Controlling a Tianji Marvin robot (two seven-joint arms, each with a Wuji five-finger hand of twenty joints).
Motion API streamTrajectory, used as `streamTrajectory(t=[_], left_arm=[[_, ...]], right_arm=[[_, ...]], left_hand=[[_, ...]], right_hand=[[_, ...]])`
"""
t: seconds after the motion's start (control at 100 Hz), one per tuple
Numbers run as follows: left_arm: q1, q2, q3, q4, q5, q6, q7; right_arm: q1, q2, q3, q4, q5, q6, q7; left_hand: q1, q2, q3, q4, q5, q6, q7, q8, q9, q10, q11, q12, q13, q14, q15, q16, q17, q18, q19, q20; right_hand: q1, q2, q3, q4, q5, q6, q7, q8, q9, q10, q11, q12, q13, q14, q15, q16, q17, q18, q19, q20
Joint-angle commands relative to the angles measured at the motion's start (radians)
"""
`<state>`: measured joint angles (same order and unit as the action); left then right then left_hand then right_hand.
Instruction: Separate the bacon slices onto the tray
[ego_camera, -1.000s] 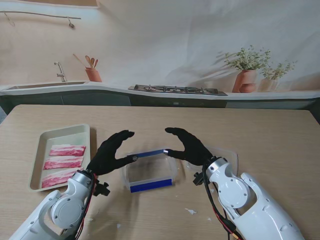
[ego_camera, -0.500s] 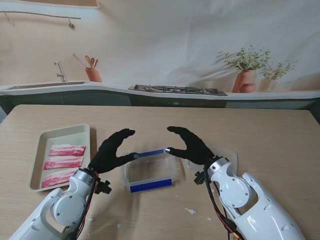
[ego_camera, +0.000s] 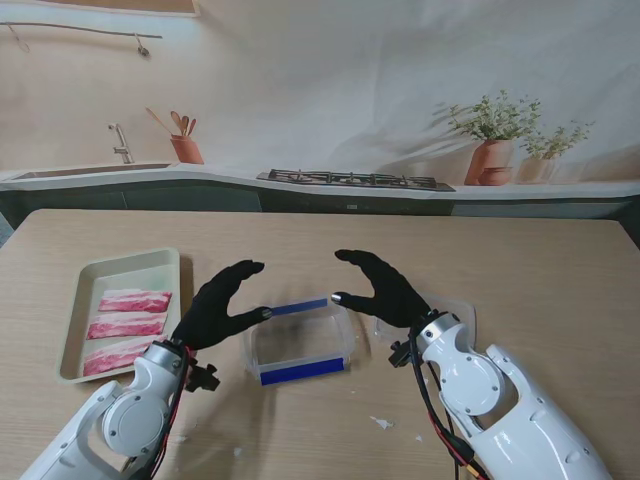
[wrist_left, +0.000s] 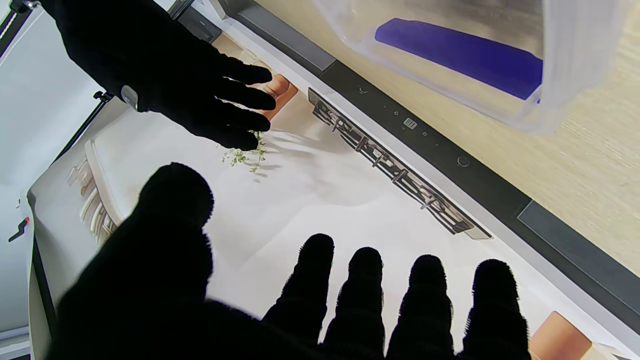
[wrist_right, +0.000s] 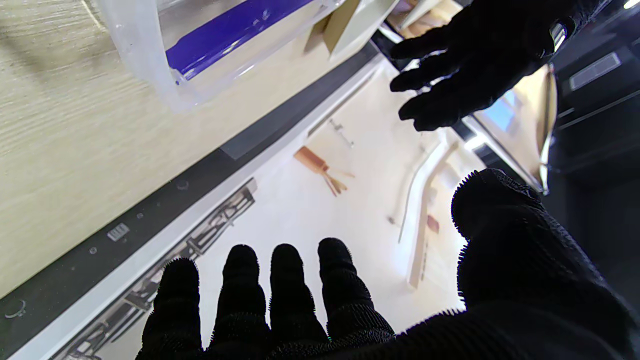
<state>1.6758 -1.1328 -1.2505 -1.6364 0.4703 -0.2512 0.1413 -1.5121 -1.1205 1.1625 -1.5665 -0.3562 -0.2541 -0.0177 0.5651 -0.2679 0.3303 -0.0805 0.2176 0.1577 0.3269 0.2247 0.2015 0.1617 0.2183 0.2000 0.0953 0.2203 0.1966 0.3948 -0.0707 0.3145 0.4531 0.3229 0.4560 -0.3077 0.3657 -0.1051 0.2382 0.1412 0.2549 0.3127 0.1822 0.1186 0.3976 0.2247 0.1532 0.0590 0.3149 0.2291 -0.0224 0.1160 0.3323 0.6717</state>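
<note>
- The bacon slices (ego_camera: 128, 325) are pink-red, streaked with white.
- The tray (ego_camera: 84, 276) is cream.
- The container (ego_camera: 300, 345) is clear plastic with dark blue bands.
- Both the left hand (ego_camera: 220, 306) and the right hand (ego_camera: 385, 290) are black.
- The bench (ego_camera: 520, 270) is pale wood grain.

Soft, even light fills every view; the table (ego_camera: 520, 260) shows faint shadows, and near the wrist cameras the black fingers (wrist_left: 365, 300) blur.
</note>
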Motion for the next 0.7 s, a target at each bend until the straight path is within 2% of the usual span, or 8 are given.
streamTrajectory(t=[0.0,0.38,0.69], left_arm=[[0.0,-0.005,0.004,-0.011,-0.007,0.0,-0.01],[-0.045,-0.007,0.037,0.019,-0.026,0.021,-0.021],[-0.037,-0.006,0.034,0.017,-0.032,0.014,-0.027]], right_arm=[[-0.002,-0.006,0.003,-0.003,-0.006,-0.009,0.018],[0.003,-0.01,0.016,0.033,0.012,-0.006,0.008],[-0.005,-0.007,0.021,0.015,-0.002,-0.009,0.011]], left_hand=[[-0.023,-0.001,0.021,0.014,0.005,0.0,-0.01,-0.005,-0.01,0.017,0.013,0.013,-0.035,-0.008,-0.017,0.009,-0.01,-0.002,-0.017,0.022],[-0.023,0.0,0.024,0.013,0.001,0.004,-0.011,-0.006,-0.012,0.019,0.009,0.01,-0.036,-0.008,-0.019,0.01,-0.01,-0.003,-0.018,0.029],[-0.021,0.0,0.025,0.013,0.002,0.005,-0.012,-0.006,-0.012,0.017,0.009,0.01,-0.037,-0.009,-0.02,0.01,-0.01,-0.004,-0.021,0.031]], right_hand=[[0.006,0.018,0.011,0.03,-0.005,-0.03,0.005,-0.011,-0.005,-0.015,0.023,0.006,-0.019,0.0,0.004,0.005,-0.013,-0.012,0.009,0.019],[0.008,0.016,0.014,0.03,-0.005,-0.031,0.006,-0.013,-0.006,-0.016,0.02,0.005,-0.021,-0.001,0.003,0.004,-0.014,-0.014,0.007,0.018],[0.008,0.021,0.013,0.029,-0.002,-0.031,0.008,-0.014,-0.005,-0.016,0.021,0.005,-0.019,-0.002,0.004,0.005,-0.009,-0.011,0.009,0.019]])
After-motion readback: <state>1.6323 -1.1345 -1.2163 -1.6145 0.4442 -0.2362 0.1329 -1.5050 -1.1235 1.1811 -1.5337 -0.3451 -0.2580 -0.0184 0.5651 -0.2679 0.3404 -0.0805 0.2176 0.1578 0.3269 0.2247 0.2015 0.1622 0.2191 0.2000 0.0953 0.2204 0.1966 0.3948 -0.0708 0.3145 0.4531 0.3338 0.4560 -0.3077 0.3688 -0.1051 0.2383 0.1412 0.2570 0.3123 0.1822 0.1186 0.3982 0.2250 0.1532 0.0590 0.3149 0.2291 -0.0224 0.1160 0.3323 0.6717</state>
